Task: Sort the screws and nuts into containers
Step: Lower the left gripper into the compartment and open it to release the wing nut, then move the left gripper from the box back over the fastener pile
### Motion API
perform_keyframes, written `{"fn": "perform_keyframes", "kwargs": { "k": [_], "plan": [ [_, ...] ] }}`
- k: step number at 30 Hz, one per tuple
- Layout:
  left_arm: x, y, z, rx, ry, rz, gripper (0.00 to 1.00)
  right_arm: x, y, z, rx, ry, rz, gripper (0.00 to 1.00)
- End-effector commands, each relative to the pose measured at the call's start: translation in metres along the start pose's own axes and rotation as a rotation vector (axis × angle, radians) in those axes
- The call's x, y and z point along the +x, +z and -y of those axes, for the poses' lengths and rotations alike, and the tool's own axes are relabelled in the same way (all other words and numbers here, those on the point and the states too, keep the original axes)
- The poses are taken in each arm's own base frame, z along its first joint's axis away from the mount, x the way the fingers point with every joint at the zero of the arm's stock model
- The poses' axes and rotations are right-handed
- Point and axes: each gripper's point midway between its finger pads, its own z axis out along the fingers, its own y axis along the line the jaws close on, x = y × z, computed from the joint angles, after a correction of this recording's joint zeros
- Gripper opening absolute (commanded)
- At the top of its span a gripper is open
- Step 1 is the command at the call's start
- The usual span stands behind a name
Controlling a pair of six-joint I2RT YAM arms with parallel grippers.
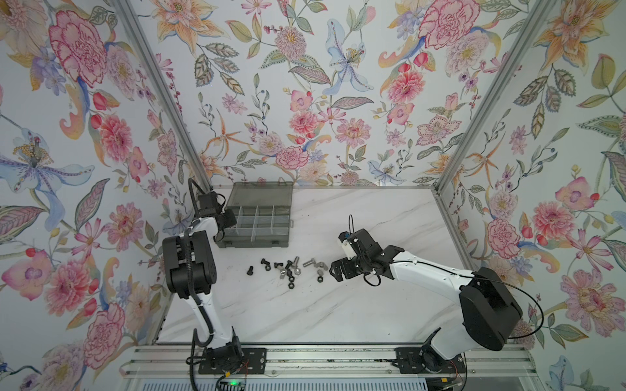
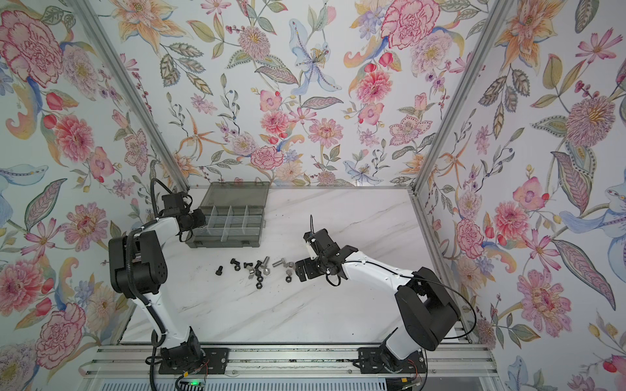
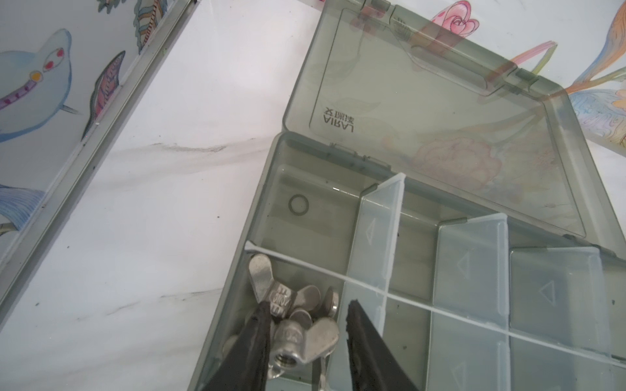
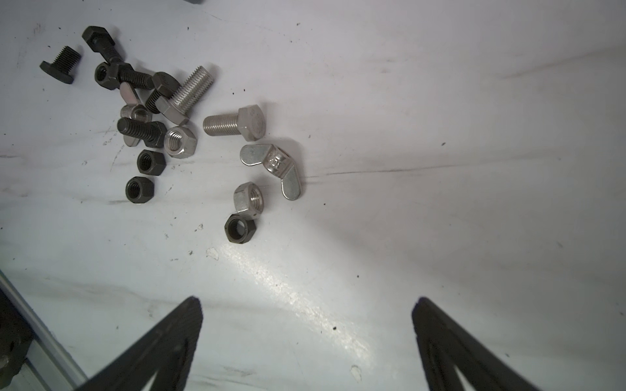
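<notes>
Marble tabletop [image 1: 305, 311] holds loose screws [image 4: 233, 127] and nuts [image 4: 180, 141]. Your left gripper [image 3: 308, 303] stands parted over wing nuts [image 3: 305, 342] in a corner cell [image 3: 230, 311]; your right gripper [image 4: 307, 298] hangs wide open.

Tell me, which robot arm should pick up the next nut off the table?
Right. The right tool hovers open just beside the loose nuts and screws on the table. The left tool is away at the organiser box, over a cell holding wing nuts.
</notes>
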Motion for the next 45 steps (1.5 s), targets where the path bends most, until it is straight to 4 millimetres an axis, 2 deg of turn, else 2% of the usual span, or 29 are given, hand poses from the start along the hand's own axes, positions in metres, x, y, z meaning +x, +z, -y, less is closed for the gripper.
{"fn": "perform_keyframes", "kwargs": {
  "k": [1,5,9,13,16,18,25,30,36,45],
  "plan": [
    [-0.012,-0.028,0.016,0.032,0.002,0.047,0.42,0.002,-0.008,0.003,0.005,0.001,0.010,0.99],
    [-0.008,-0.052,0.038,0.036,0.044,0.056,0.49,0.002,-0.009,0.004,0.008,0.002,0.012,0.99],
    [0.011,-0.069,0.064,0.066,0.080,0.041,0.52,0.003,-0.011,0.004,0.011,0.004,0.018,0.99],
    [0.045,-0.080,0.097,0.105,0.143,0.005,0.54,0.006,-0.012,0.006,0.017,0.005,0.017,0.99],
    [0.076,-0.086,0.114,0.150,0.146,-0.023,0.55,0.006,-0.014,0.006,0.020,0.005,0.019,0.99],
    [0.089,-0.102,0.122,0.176,0.136,-0.014,0.55,0.007,-0.015,0.007,0.021,0.004,0.021,0.99],
    [0.145,-0.133,0.121,0.073,0.172,-0.051,0.62,0.009,-0.015,0.008,0.023,0.004,0.018,0.99],
    [0.181,-0.145,0.116,0.053,0.155,-0.095,0.64,0.009,-0.012,0.011,0.029,0.004,0.013,0.99],
    [0.209,-0.140,0.110,0.024,0.111,-0.130,0.65,0.010,-0.009,0.009,0.019,0.004,0.001,0.99],
    [0.238,-0.128,0.127,0.045,0.149,-0.204,0.65,0.011,-0.010,0.010,0.023,0.003,0.003,0.99]
  ]
}}
